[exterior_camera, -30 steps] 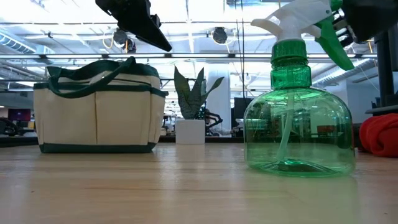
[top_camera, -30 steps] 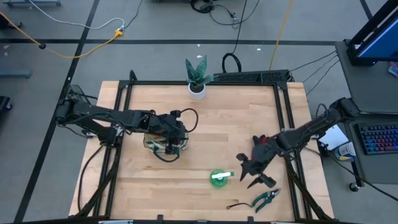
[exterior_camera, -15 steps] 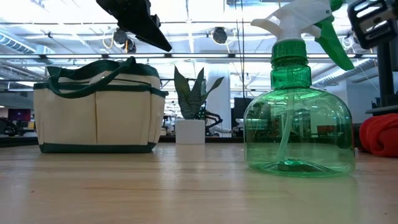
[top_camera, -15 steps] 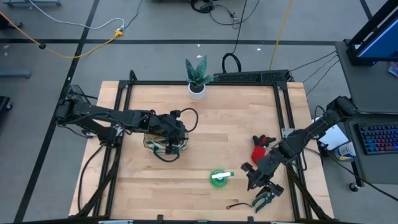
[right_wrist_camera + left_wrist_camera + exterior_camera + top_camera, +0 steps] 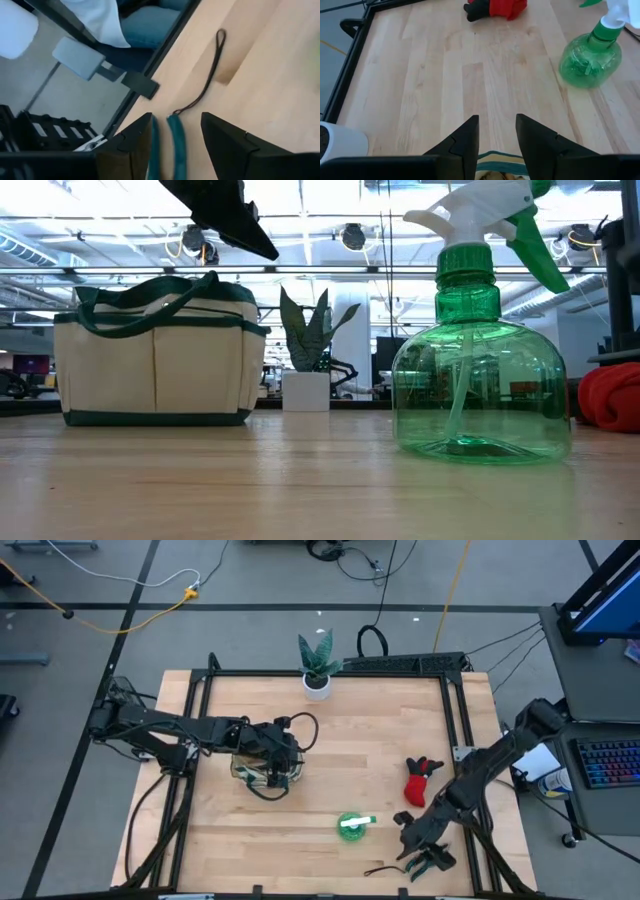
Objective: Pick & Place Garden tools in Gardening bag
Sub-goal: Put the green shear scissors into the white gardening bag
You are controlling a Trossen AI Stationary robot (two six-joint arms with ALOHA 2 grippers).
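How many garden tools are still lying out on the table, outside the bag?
3: red glove at right, green spray bottle front centre, pruning shears at the front edge under the right gripper. Others may be hidden inside the bag.

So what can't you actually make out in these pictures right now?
- Shears: high view, right pincer covers them; right wrist view shows only teal handles and a cord, blades cut off at the edge.
- Bag contents: high view, left pincer hangs over it; low view shows only its side.
- Glove: low view, cut off by the frame edge.
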